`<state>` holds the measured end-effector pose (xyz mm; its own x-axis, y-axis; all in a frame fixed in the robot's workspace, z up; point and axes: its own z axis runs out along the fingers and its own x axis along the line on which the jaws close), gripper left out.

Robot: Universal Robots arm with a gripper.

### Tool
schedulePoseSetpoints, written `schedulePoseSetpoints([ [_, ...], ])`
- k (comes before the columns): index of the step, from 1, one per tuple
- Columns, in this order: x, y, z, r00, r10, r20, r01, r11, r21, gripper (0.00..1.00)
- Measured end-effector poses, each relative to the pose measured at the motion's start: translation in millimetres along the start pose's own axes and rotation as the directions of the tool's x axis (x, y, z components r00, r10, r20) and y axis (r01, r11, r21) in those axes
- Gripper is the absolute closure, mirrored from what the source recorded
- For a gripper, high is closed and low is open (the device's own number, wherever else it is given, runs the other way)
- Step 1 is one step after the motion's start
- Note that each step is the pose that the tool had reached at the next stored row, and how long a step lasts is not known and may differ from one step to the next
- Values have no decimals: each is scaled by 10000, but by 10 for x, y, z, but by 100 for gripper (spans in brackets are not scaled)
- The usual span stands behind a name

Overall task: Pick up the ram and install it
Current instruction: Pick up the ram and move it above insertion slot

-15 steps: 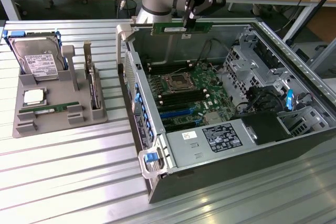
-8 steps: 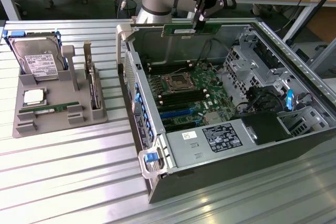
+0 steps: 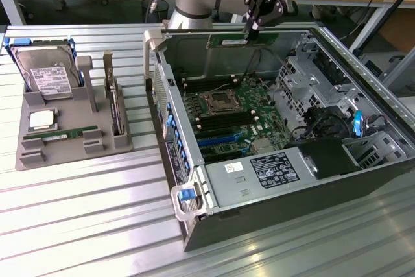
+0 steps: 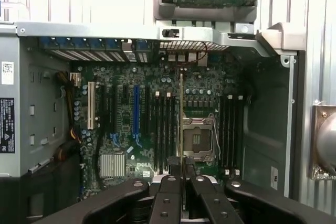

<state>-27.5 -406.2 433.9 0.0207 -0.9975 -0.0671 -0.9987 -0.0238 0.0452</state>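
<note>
Green and thin, the ram (image 3: 228,42) is seen in the upper middle of the exterior view. It is lifted clear of the grey tray (image 3: 26,150) at that view's left and held lengthwise above the motherboard of the open case (image 3: 272,225). It is clamped near its middle by the gripper (image 3: 249,30), whose fingers are drawn narrow around it.

In the wrist view the ram (image 4: 181,124) is shown edge-on, as a fine pale line running out from between the black fingers (image 4: 169,184) of the gripper (image 4: 181,174), over the motherboard (image 4: 126,129).

The pick-up is judged done. The install is not, since the ram hangs in the air and is seated in no slot. The long black slots (image 4: 231,135) beside the socket (image 4: 198,140) are seen on the board beyond it.

A white label is made out on the ram's near face, between long straight edges. A second green stick (image 3: 61,135) is left lying in the tray.
</note>
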Motion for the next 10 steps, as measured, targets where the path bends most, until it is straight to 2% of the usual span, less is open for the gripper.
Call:
schedulePoseSetpoints([
  [10, 9, -167, 73, 10000, 0, 0, 0, 10000, 0, 87],
])
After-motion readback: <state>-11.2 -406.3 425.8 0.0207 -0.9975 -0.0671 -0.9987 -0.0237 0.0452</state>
